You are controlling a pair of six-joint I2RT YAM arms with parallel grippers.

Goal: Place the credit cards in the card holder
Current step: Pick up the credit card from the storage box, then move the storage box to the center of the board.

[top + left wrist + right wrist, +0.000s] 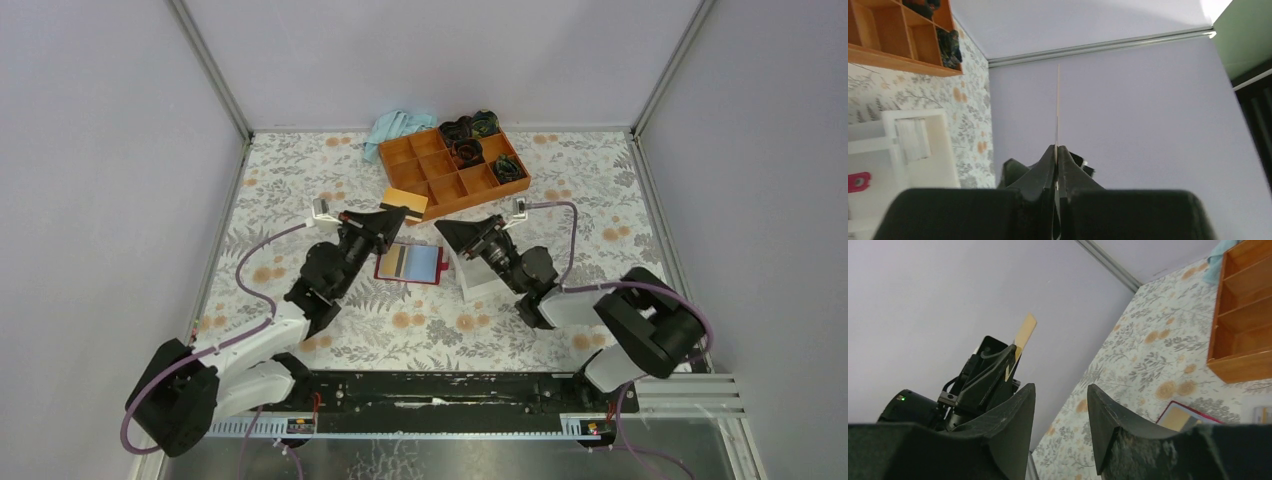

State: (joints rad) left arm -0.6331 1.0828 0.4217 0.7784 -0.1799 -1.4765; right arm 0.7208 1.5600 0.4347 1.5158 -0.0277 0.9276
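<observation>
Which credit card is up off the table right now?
The tan-gold card, pinched in the left gripper and held in the air; the light-blue card and the other tan one lie flat in the open card holder.

Tray (402, 152) at 12 o'clock looks like orange-brown wood, tablecloth (440, 330) is a printed floral fabric, tan card (1024, 335) is smooth plastic.

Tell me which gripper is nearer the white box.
Right. The right gripper, open, hangs by the far left corner of the white box; the left gripper, shut on a tan card, sits across the card holder from it.
</observation>
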